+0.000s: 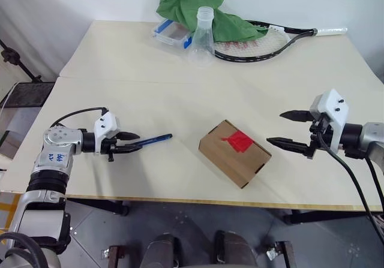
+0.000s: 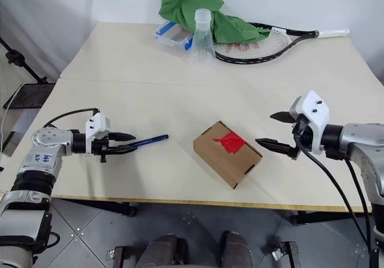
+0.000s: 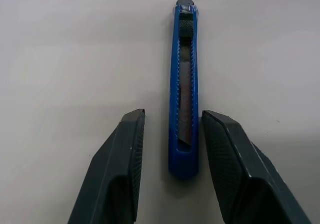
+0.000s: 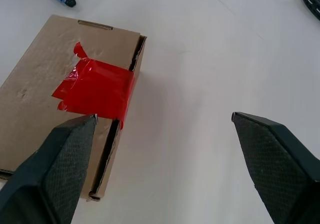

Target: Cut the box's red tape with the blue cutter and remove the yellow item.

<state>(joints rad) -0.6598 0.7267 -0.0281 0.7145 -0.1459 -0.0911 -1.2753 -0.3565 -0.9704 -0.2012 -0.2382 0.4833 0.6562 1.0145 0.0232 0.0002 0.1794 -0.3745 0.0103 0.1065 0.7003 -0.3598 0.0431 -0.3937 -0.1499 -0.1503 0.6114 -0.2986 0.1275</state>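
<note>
1. Left gripper (image 3: 172, 149) has its fingers partly open on both sides of the cutter (image 3: 183, 88), near the table's (image 1: 120, 82) left front edge; no grip yet.
2. Right gripper (image 1: 287, 129) hangs wide open and empty, beside the box (image 1: 234, 153).
3. Next: close firmly on the cutter, lift, carry it to the tape (image 4: 95, 88).

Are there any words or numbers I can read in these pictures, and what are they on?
Blue handwriting on the left arm's grey cuff: too small and blurred to read.
Box: plain cardboard, no print seen.
Red tape: no writing.
Blue cutter: no brand or label seen.
Flask and racket: any marks are too small to tell.
</note>
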